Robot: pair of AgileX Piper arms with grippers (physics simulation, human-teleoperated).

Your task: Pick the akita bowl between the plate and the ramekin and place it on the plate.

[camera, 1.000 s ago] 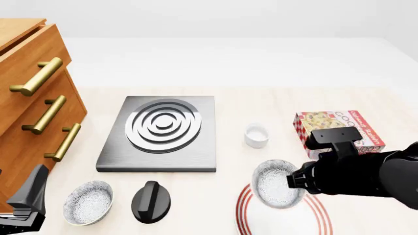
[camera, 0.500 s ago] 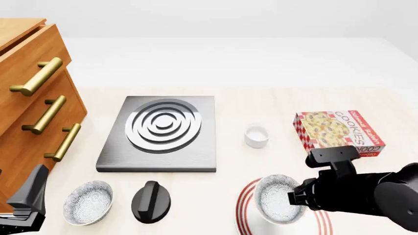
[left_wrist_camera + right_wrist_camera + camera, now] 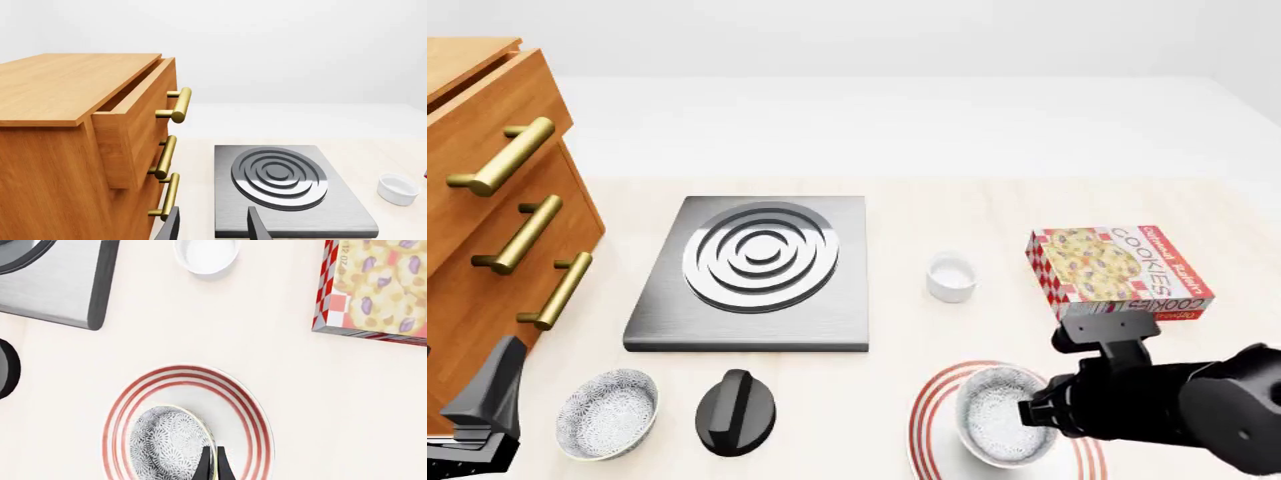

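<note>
The speckled akita bowl (image 3: 998,428) hangs low over the plate (image 3: 926,425), inside its red rings; I cannot tell whether it touches. My right gripper (image 3: 1030,413) is shut on the bowl's right rim. In the right wrist view the thin fingers (image 3: 205,464) pinch the rim of the bowl (image 3: 167,442) above the plate (image 3: 248,410). The white ramekin (image 3: 952,277) stands farther back. My left gripper (image 3: 213,229) is open and holds nothing, low at the front left beside the drawers.
A wooden drawer cabinet (image 3: 494,230) fills the left side. A stove burner plate (image 3: 754,270) lies mid-table, with a black knob (image 3: 735,410) and a second speckled bowl (image 3: 607,412) in front of it. A cookie box (image 3: 1118,268) lies at the right.
My right gripper has carried the bowl toward the near edge and lowered it over the plate. The left arm has stayed still.
</note>
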